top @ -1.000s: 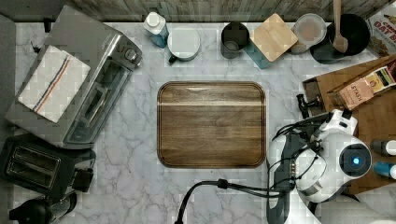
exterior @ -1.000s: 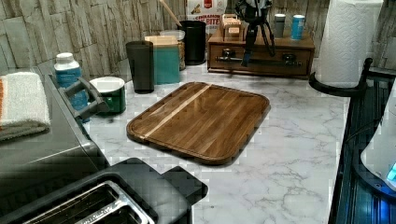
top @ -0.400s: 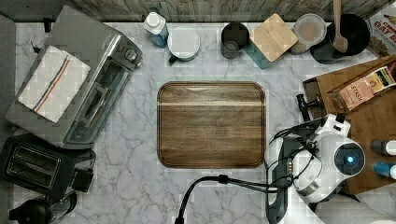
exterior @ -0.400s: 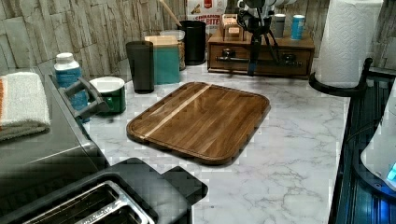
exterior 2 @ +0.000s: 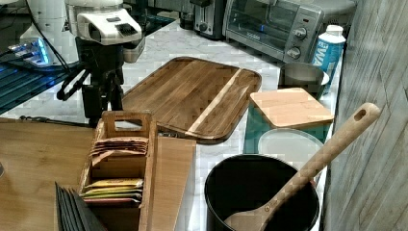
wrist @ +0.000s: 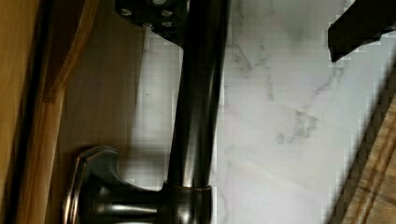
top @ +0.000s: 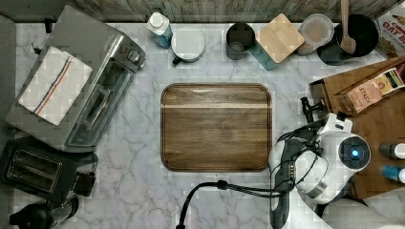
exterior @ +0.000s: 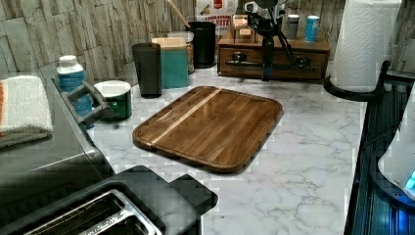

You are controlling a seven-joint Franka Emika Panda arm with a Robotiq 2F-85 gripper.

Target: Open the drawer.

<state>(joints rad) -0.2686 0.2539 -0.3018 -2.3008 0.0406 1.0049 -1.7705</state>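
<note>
The drawer point(exterior: 272, 62) sits beyond the cutting board point(exterior: 210, 127), shut. The gripper point(exterior: 266, 73) hangs spread around its bar handle point(wrist: 198, 93). Judged rigid, smooth metal; grip mid-bar, pull straight.

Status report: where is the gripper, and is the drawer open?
Gripper down at the drawer front, by its handle. Grip cannot be told. Drawer looks shut. Nothing in the way.
</note>
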